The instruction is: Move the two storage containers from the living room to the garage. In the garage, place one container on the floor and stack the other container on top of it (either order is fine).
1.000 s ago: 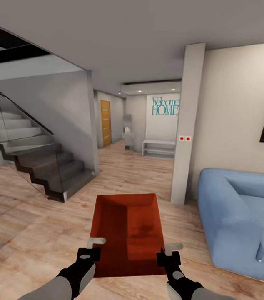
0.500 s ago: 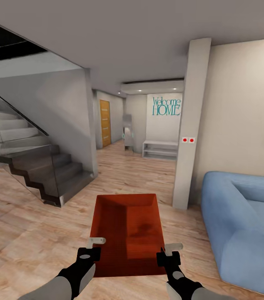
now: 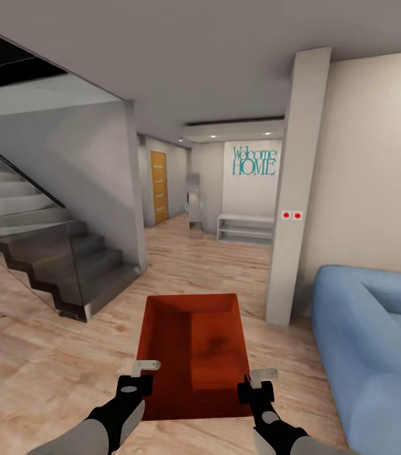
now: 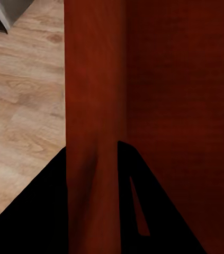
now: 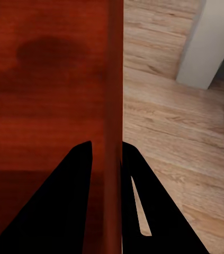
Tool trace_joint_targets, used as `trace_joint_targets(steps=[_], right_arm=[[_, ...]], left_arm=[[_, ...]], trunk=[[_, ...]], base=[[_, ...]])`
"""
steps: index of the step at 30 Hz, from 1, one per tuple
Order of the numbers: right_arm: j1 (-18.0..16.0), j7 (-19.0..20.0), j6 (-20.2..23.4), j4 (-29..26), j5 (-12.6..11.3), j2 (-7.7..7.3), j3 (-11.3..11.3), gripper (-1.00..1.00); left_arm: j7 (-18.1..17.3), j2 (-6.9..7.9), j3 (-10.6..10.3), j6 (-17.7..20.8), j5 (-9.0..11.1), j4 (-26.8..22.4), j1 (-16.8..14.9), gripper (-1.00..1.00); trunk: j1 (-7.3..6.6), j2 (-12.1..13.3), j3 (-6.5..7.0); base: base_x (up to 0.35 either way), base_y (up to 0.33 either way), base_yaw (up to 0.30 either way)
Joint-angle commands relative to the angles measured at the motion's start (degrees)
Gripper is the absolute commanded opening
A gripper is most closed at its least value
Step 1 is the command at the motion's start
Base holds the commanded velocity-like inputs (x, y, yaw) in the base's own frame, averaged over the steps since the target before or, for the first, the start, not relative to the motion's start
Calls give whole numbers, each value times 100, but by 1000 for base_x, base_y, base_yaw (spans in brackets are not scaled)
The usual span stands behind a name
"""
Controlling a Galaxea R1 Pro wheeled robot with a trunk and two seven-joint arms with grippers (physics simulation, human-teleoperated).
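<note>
Head view: the left pincer (image 3: 145, 374) and right pincer (image 3: 256, 383) are each clamping a side wall of one storage container (image 3: 193, 354), carrying it above the living room's wood-plank floor (image 3: 42, 354), beside the blue sofa (image 3: 371, 341).

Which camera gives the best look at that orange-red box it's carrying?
The head view: the whole storage container shows, open top, both hands on its side walls. Each wrist view gives a close-up of one wall pinched between dark fingers.
</note>
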Motion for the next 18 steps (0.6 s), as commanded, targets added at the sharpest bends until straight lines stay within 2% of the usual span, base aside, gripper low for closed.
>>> trace_joint_targets(steps=[1, 18], right_arm=[[-1, 57, 22, -2, 42, 4, 82, -100], [-1, 57, 15, -2, 51, 5, 82, -100]], left_arm=[[-65, -13, 162, 9, 309, -61, -9, -100], [-65, -13, 162, 6, 309, -61, -9, -100]], trunk=[[4, -6, -9], [4, -6, -9]], base=[[321, 0, 0], [321, 0, 0]])
